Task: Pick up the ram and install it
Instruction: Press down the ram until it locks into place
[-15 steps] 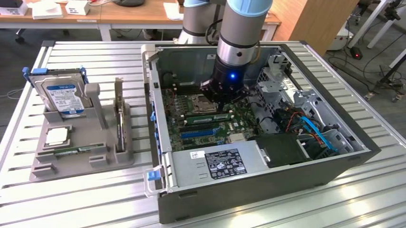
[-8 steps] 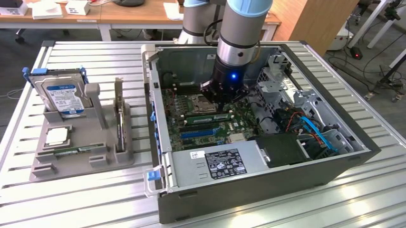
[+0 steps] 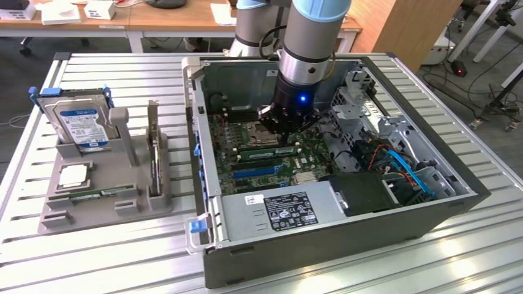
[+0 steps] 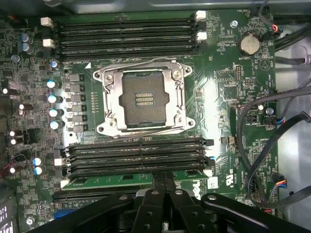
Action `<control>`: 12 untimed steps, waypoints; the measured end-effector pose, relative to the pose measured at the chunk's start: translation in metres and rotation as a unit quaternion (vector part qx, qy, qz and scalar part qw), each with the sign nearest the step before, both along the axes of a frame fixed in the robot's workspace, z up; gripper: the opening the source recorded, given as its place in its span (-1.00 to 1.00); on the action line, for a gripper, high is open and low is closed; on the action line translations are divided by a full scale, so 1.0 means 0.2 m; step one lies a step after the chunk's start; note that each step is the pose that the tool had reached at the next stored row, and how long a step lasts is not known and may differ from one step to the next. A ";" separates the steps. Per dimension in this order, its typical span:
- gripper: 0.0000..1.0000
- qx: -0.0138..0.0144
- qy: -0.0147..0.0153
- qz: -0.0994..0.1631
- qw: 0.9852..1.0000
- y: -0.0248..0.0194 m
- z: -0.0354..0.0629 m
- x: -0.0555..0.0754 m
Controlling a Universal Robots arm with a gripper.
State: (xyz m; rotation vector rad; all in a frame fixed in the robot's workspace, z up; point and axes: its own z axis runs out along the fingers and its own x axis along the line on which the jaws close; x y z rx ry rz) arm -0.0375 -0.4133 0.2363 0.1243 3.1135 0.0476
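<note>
Open grey metal computer case (image 3: 343, 245) lies on its side on the slatted aluminium table (image 3: 122, 257), motherboard facing up so slots can be reached from above. Black two-finger gripper (image 4: 164, 182) is down inside the case, fingers pressed together with no visible gap, tips on the top edge of the ram (image 4: 121, 180), the long thin green circuit-board stick standing on edge in a slot of the memory bank just beside the empty silver CPU socket (image 4: 141, 99). It reads as pushing on the stick, not gripping it (clenched shut, nothing between the pads). In the exterior view the gripper (image 3: 282, 131) sits over the same green stick (image 3: 266, 151) near the middle of the green motherboard (image 3: 245, 131). Whether the white slot latches (image 4: 208, 172) have fully clicked, cannot tell. Near the table's edge on the exterior view's left, a grey parts holder (image 3: 90, 208) carries a blue-labelled metal hard drive (image 3: 80, 125) upright and a second green stick (image 3: 98, 196) lying flat.
</note>
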 end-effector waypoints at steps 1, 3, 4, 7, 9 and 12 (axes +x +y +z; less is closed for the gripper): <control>-0.81 0.000 0.000 0.000 1.000 0.000 0.000 0.00; -0.81 0.000 0.000 0.000 1.000 0.000 0.000 0.00; -0.81 0.000 0.000 0.000 1.000 0.001 0.000 0.00; -0.81 0.000 0.000 0.014 1.000 0.002 0.000 0.00; -0.81 -0.001 0.000 0.026 1.000 0.004 0.000 0.00; -0.81 -0.001 0.000 0.029 1.000 0.007 0.000 -0.01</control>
